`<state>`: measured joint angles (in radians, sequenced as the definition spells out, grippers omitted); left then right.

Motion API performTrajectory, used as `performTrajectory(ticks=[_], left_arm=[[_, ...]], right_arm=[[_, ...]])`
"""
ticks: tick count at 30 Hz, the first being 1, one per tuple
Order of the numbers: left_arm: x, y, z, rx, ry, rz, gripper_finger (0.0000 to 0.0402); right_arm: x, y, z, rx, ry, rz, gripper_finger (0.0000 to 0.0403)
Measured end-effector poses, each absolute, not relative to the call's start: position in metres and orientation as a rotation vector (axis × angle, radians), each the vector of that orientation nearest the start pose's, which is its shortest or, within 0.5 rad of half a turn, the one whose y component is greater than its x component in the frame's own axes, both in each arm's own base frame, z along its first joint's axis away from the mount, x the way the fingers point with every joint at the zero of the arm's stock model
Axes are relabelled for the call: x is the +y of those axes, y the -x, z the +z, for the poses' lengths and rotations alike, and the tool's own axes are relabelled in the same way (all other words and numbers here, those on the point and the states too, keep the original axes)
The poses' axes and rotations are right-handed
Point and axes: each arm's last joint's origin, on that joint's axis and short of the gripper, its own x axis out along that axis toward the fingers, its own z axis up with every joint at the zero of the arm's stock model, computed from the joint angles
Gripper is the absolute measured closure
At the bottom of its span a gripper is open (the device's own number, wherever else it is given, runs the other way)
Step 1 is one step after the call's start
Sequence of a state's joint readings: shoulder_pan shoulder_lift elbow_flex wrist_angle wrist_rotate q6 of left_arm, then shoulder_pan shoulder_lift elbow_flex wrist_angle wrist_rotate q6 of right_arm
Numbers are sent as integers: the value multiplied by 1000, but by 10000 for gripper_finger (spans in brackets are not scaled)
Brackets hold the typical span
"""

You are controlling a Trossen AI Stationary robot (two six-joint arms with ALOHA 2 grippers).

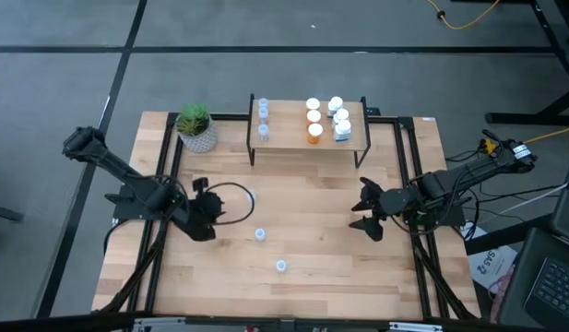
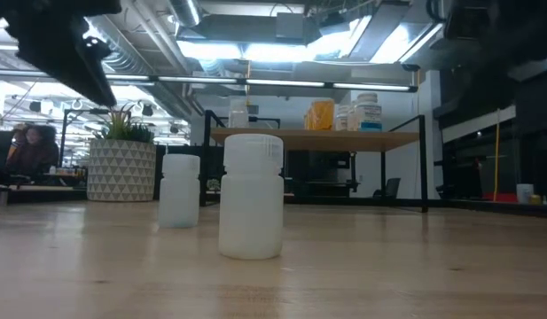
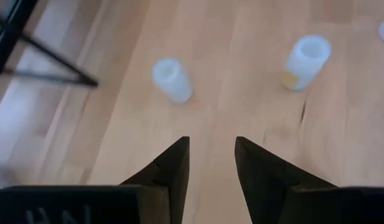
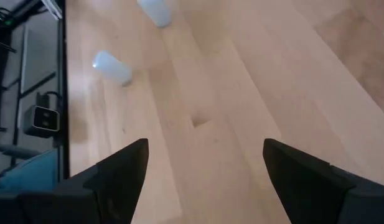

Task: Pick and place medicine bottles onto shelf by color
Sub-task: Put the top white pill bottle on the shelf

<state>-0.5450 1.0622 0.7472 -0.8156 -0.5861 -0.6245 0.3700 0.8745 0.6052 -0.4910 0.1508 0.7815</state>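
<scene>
Three small pale bottles stand upright on the bare wood of the tabletop point(image 1: 339, 277), apart from each other: one pale bottle point(image 1: 260, 235) farther back, another closer to the middle, the third pale bottle point(image 1: 281, 266) nearer the front edge. In the low view two of them stand one behind the other, the front bottle point(image 2: 251, 196) bigger in the picture than the back bottle point(image 2: 179, 189).

The shelf point(image 1: 284, 132) stands at the far edge of the tabletop. On its left part stand a few clear bottles point(image 1: 263, 114); on its right part stand orange bottles with white caps point(image 1: 314, 132) and, just beside them, white bottles point(image 1: 341, 123).

The left hand point(image 1: 203, 216) hovers above the tabletop to the left of the three loose bottles, not touching them. Its fingers point(image 3: 173, 171) stand partly apart, with only bare wood between them; it holds nothing.

The right hand point(image 1: 368, 210) hangs over the right side of the tabletop, well apart from the bottles. Its fingers point(image 4: 123, 168) are spread wide and it is empty.

A green plant in a white pot point(image 1: 196, 127) stands just left of the shelf.
</scene>
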Motion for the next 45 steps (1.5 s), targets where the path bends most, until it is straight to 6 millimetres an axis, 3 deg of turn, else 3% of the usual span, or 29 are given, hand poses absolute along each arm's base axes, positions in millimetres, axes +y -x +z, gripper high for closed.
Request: performTrajectory(ticks=[8, 14, 17, 20, 26, 36, 45], left_arm=[[-73, -189, 222, 665, -218, 209, 280], [-32, -202, 211, 625, -210, 45, 280], [-9, -195, 200, 666, -129, 64, 280], [2, -184, 194, 657, -38, 53, 280], [3, -161, 184, 604, 40, 8, 280], [2, -125, 168, 282, 48, 8, 280], [2, -107, 154, 143, 129, 29, 280]], right_arm=[[58, -165, 235, 726, -545, -105, 85], [58, -165, 235, 716, -539, -119, 85], [57, -165, 235, 704, -530, -139, 85], [57, -165, 235, 695, -523, -152, 85], [57, -165, 235, 694, -496, -141, 85], [57, -166, 235, 690, -499, -142, 85], [55, -166, 236, 669, -437, -169, 85]])
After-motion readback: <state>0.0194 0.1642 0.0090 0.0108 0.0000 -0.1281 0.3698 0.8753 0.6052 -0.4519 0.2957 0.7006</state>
